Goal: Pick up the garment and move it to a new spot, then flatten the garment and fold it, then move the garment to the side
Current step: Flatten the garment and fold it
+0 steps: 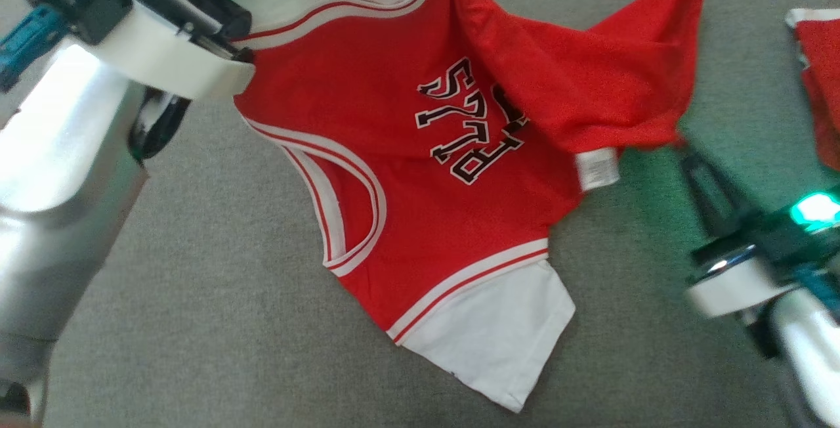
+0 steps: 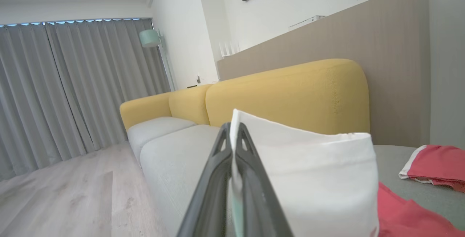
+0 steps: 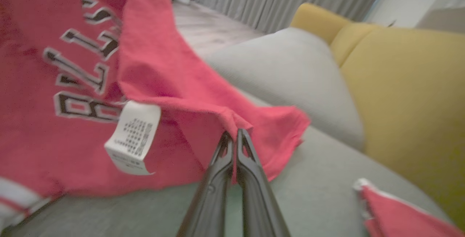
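The garment [image 1: 420,152] is a red jersey with white sleeves, striped trim and black letters, spread on the grey cushion with its hem flipped up over the lettering. My left gripper [image 2: 232,128] is shut on one white sleeve [image 2: 305,179] at the upper left of the head view, and holds it raised. My right gripper [image 3: 234,133] is shut on a pinch of the red hem fabric [image 3: 218,95], next to a white care label [image 3: 132,137]. In the head view the right gripper [image 1: 682,146] meets the folded-over red flap at its lower right corner.
Another red and white garment [image 1: 820,86] lies at the right edge of the cushion [image 1: 197,283]; it also appears as the second garment [image 3: 396,211]. Yellow sofa backrests [image 2: 290,95] stand behind the grey seats. A wooden floor [image 2: 54,193] and grey curtains lie beyond.
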`<state>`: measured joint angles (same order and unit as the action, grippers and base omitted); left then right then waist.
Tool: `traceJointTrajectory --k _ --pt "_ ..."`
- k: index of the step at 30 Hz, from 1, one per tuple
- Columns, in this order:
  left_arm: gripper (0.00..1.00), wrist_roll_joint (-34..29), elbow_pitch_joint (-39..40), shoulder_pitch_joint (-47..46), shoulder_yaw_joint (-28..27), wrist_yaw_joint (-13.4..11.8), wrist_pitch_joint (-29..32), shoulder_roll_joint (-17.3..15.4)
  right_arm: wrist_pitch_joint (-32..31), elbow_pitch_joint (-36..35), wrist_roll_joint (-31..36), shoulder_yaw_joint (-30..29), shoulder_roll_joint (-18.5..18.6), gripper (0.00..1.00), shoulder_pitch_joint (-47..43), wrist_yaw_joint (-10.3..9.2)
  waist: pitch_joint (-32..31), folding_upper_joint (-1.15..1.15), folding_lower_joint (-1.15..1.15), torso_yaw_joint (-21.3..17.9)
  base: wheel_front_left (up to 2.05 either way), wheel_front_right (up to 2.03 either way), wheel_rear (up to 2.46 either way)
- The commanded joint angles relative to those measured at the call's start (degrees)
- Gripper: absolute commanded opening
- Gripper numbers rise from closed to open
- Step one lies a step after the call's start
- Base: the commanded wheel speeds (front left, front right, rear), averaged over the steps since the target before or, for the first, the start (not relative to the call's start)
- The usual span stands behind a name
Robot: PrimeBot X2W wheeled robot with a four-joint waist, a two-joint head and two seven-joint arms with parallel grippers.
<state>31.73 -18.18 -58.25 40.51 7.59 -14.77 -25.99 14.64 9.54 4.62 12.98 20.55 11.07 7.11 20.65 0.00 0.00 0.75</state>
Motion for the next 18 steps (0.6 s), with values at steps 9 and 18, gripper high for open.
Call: traceJointTrajectory --k 9,18 --pt "0.0 -3.71 10.26 0.69 -7.55 -0.1 -0.23 -6.22 0.36 -13.78 -2.3 -12.21 8.37 0.0 2.61 0.37 -7.97 0.0 0.0 -3.11 0.0 0.0 0.0" --pt "0.0 -2.84 21.61 -0.85 -14.86 -0.1 -0.23 -8.22 -5.6 -20.43 -12.23 -19.61 22.95 0.0 7.51 0.37 -13.91 0.0 0.0 -2.36 0.0 0.0 0.0"
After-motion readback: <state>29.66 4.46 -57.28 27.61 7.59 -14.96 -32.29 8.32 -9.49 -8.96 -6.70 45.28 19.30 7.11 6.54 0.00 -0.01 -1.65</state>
